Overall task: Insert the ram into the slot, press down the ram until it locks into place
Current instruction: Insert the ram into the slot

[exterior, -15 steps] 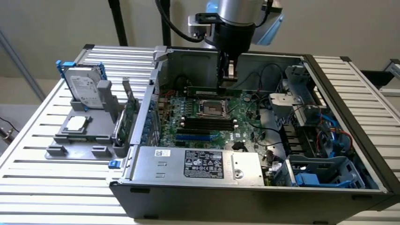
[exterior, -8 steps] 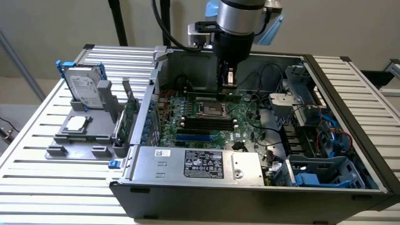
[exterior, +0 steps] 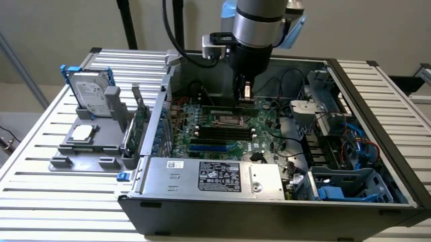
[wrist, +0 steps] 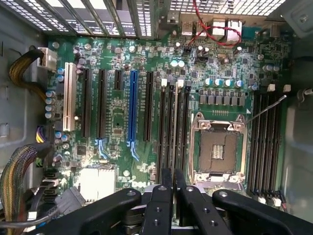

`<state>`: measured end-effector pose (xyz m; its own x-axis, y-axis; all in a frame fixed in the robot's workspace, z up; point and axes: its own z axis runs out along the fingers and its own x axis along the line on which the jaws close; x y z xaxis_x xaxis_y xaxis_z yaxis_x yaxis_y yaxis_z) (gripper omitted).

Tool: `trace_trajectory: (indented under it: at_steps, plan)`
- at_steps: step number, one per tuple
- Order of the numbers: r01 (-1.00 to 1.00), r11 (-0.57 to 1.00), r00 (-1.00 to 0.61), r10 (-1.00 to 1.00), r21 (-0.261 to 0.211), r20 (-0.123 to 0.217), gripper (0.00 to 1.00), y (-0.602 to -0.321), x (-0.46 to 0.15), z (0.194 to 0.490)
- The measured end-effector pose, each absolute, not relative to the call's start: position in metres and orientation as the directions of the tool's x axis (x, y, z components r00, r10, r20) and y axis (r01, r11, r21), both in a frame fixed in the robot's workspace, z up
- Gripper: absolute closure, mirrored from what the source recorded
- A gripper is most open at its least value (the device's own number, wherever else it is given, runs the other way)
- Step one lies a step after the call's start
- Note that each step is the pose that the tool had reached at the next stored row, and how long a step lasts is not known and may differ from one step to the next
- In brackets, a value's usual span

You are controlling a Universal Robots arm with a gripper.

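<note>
Ram: thin, flat circuit-board ram [wrist: 175, 127], seen edge-on in the wrist view as a pale line. It is held upright above the slots and runs toward the fingertips.
Slot: long narrow black plastic slot [wrist: 177, 156], one of a bank of parallel ones beside the processor socket. White end clips show at its far end. Whether they are latched cannot be told.
Gripper: black two-finger gripper [wrist: 173, 171] [exterior: 243, 98] reaches down into the case directly over the ram. The fingers are drawn together to a thin gap, with the ram's top edge in that gap, so the gripper is pinched on the ram.
Processor socket: square metal processor socket [wrist: 218, 147], bare, just beside the slot's bank.
Second bank: more black memory sockets [wrist: 266, 142] on the socket's other side.
Connector strip: long blue connector strip [wrist: 133, 107], parallel to the slot and apart from it.
Board: large green motherboard [wrist: 117, 127] carries all of these.
Case: open grey metal computer case [exterior: 269, 212] on a slatted metal table [exterior: 54, 201].
Beside case: silver hard drive [exterior: 91, 93], upright in a grey holder at the exterior view's left.
</note>
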<state>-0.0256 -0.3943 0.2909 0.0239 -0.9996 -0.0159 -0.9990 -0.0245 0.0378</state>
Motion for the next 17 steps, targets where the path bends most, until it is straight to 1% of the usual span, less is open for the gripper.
trace_trajectory:
  at_steps: [10, 17]
  plan:
    - [-0.999, -0.024, 0.023, -1.0, 0.038, -0.013, 0.87, -0.396, -0.026, 0.273]
    - [-0.999, -0.022, 0.022, -1.0, 0.035, 0.001, 0.87, -0.396, -0.031, 0.261]
